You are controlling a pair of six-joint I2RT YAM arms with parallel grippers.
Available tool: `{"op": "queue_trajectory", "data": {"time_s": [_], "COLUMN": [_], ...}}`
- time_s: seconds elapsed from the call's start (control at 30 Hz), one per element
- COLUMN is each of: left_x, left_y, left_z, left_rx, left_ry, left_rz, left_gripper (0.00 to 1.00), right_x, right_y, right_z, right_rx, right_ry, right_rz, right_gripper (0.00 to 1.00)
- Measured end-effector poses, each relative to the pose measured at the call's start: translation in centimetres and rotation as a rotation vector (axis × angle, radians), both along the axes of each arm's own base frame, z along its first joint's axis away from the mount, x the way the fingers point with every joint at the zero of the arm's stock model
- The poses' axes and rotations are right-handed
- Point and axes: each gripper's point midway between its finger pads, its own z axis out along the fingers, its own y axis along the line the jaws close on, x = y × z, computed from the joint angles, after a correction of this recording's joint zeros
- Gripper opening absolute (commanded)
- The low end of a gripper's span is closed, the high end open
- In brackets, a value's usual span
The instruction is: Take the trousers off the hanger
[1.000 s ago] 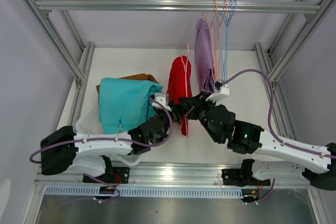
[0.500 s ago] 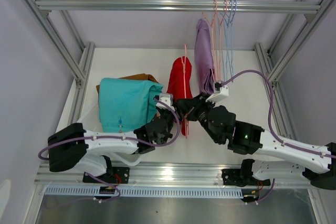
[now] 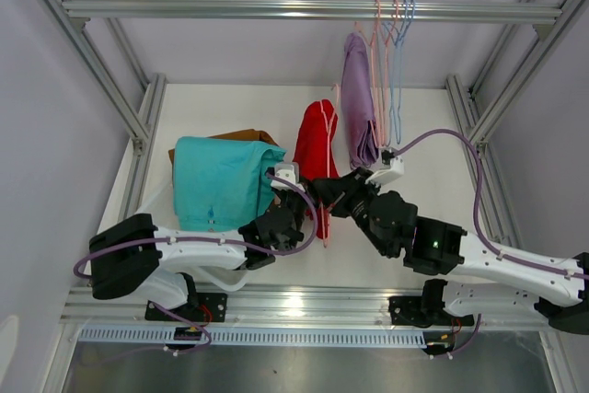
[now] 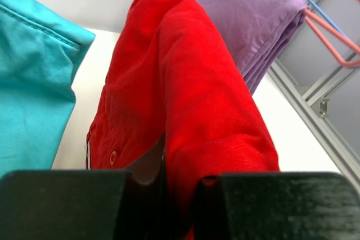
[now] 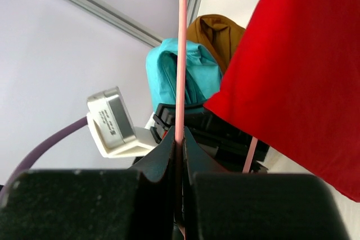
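Observation:
The red trousers (image 3: 315,140) hang folded over a pink hanger (image 5: 180,54) held up above the table. My right gripper (image 5: 179,144) is shut on the hanger's thin rod, in front of the cloth. My left gripper (image 4: 181,186) is shut on a lower fold of the red trousers (image 4: 191,99), which fill its jaws. In the top view the two grippers meet in front of the red cloth, left gripper (image 3: 302,193) beside right gripper (image 3: 329,192). The lilac trousers (image 3: 357,112) hang on their own hanger from the top rail. Teal trousers (image 3: 218,181) and brown trousers (image 3: 244,136) lie piled at the left.
Empty pink and blue hangers (image 3: 391,71) hang from the metal rail (image 3: 230,9) right of the lilac pair. A white bin (image 3: 152,215) holds the piled garments at the left. Aluminium frame posts (image 3: 138,126) stand on both sides of the white table (image 3: 433,163).
My left gripper has moved right to the red trousers and closed on their lower fold. The right gripper has kept its hold on the hanger, which shifted slightly.

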Motion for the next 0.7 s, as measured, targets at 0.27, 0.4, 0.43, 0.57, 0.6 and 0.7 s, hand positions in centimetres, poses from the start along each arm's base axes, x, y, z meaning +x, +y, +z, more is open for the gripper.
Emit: {"op": "queue_trajectory", "data": {"time_s": [0.27,0.4,0.43,0.57,0.6,0.7], "left_x": [0.1,0.1,0.1,-0.1,-0.2,-0.6], "left_y": [0.3,0.3,0.3,0.5,0.7,1.2], "left_z": [0.8,1.0,1.0,1.5,1.8,2.8], "left_rx": [-0.04,-0.048,-0.048,-0.041,-0.04,-0.036], "left_ry": [-0.023,-0.026,-0.026,-0.026,-0.029,-0.031], "left_rz": [0.019,0.018,0.017,0.005,0.0,-0.013], "left_gripper": [0.01,0.01,0.01,0.01,0.01,0.01], "right_x": [-0.6,-0.8,-0.8,-0.9,-0.9,-0.9], "right_y": [-0.4,-0.8,-0.9,-1.6,-1.8,-2.2], "right_z": [-0.9,-1.1,-1.1,-1.5,-1.5,-1.6], "right_rx": [0.024,0.037,0.038,0.035,0.033,0.032], "right_ry": [0.024,0.031,0.031,0.03,0.029,0.025], "right_rz": [0.011,0.008,0.008,-0.002,-0.006,-0.019], "right_gripper": [0.0,0.0,0.0,0.0,0.0,0.0]}}
